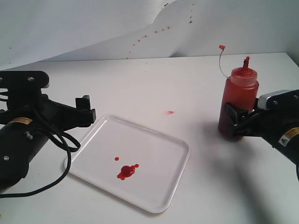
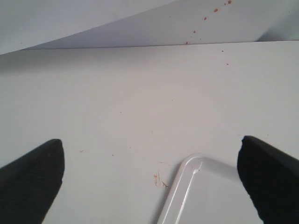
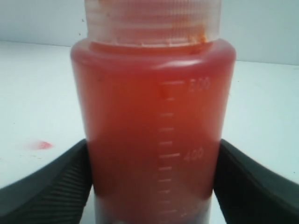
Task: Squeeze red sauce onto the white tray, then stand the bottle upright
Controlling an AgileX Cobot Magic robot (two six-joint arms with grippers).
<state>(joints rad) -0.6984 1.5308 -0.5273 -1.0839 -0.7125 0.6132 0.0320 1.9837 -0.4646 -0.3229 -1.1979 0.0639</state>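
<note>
The bottle (image 1: 238, 100) stands upright on the table at the right, its nozzle uncapped and the tethered tip cap (image 1: 222, 47) hanging up to its left. My right gripper (image 1: 232, 122) is shut on the bottle's lower body; in the right wrist view both fingers press against the sides of the bottle (image 3: 154, 116) around the gripper's middle (image 3: 152, 186). The white tray (image 1: 159, 154) lies in front at the centre, with a blob of red sauce (image 1: 127, 171) and a few droplets on it. My left gripper (image 1: 85, 109) is open over the tray's far left corner (image 2: 205, 200), with nothing between its fingers (image 2: 152, 182).
A faint pink smear (image 1: 170, 112) marks the table between tray and bottle, also seen as a smear (image 3: 43, 145) in the right wrist view. Small red specks (image 1: 156, 31) dot the white backdrop. A black cable (image 1: 60, 140) loops from the left arm beside the tray's edge.
</note>
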